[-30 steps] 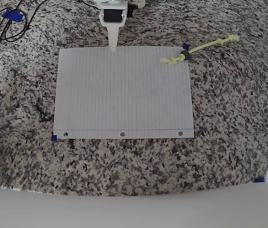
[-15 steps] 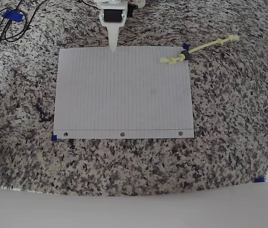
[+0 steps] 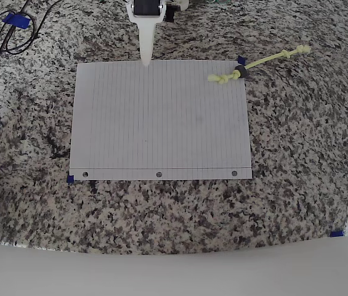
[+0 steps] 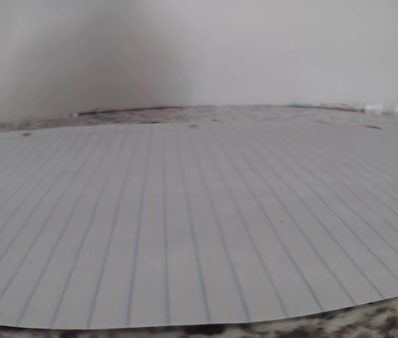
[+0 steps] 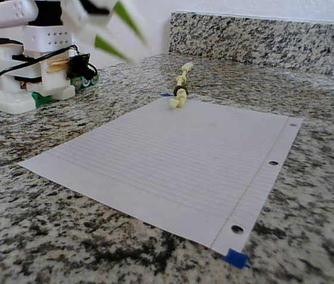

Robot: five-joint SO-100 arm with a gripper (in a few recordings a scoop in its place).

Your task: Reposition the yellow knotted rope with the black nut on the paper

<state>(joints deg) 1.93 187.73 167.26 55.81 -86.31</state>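
Paper lies flat on the speckled granite table, its three punched holes along the lower edge in the overhead view. Small blue tape marks sit at two of its corners, one at the lower left and one at the upper right.

The rope lies at the paper's upper right corner in that view. One knotted end rests on the sheet just inside the corner, and the rest runs off up and to the right across bare table to a second knot. The nut sits around the rope close to the knot on the paper, right at the sheet's edge. In the fixed view the rope shows at the far corner of the paper, with the nut as a dark ring just above the near knot.

The hand hangs over the top edge of the paper, left of centre and well apart from the rope. It tapers to a single white point there, though the fingers are apart, holding nothing. In the fixed view it is a motion-blurred white and green shape above the table, in front of the arm's white base.

Black cables loop at the table's upper left.
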